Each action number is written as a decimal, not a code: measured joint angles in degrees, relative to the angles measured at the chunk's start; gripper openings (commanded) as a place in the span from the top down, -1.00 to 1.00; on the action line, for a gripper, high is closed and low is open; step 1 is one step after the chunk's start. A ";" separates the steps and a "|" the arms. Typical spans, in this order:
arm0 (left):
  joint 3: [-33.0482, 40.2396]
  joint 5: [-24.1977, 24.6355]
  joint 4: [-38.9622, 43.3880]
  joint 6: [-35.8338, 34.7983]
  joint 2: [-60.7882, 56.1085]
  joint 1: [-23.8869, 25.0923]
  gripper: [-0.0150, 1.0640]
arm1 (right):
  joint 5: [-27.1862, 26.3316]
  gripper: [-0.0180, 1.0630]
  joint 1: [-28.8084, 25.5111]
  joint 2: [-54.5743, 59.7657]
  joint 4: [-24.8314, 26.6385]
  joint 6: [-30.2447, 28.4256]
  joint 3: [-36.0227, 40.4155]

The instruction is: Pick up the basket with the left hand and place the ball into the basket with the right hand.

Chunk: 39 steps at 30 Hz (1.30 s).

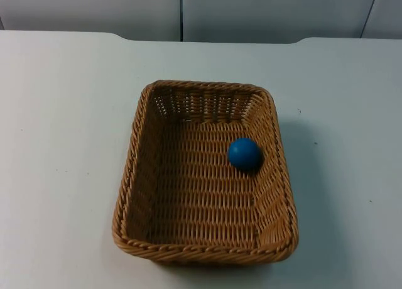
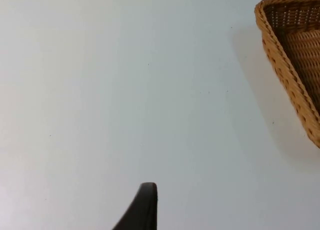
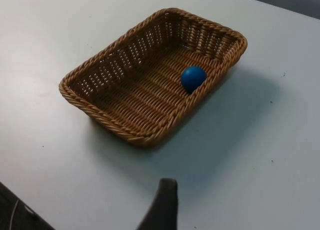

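- Top view: the rectangular woven tan wicker basket (image 1: 204, 173) sits flat on the white bench (image 1: 56, 144), about mid-bench. The small round blue ball (image 1: 244, 154) already lies inside it, against the right wall, nearer the far end.
- Left wrist view: my left jaws (image 2: 142, 207) hang over bare bench, well apart from the basket (image 2: 292, 55), of which one corner and rim show. One black fingertip is visible; I cannot tell whether these jaws are released or clenched.
- Right wrist view: my right jaws (image 3: 162, 205) stand off from the basket (image 3: 150, 75), with the ball (image 3: 193, 77) resting on its woven floor by one long wall. Again, I cannot tell their state.
- My judgement: the task looks complete; the good move is to stay clear so nothing nudges the basket.
- I can read no brand, label or writing anywhere.
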 measured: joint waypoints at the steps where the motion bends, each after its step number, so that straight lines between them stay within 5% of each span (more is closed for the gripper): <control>1: 0.00 -0.12 0.00 0.00 0.00 0.00 -0.72 | 0.00 -0.69 0.00 0.00 0.00 0.00 0.00; 4: 0.00 -0.12 0.00 0.00 0.00 0.00 -0.72 | 0.00 -0.98 0.00 0.00 0.00 0.00 0.00; 28: 2.55 -7.36 -0.45 -4.63 0.00 0.00 -0.72 | 0.00 -0.98 0.00 0.00 0.00 0.00 0.00; 36: 2.55 -7.41 -0.45 -4.63 0.00 0.00 -0.72 | 0.00 -0.98 -7.38 0.00 0.00 0.00 0.00; 39: 2.55 -7.41 -0.45 -4.63 0.00 0.00 -0.72 | 0.00 -0.98 -14.14 0.00 0.00 0.00 0.00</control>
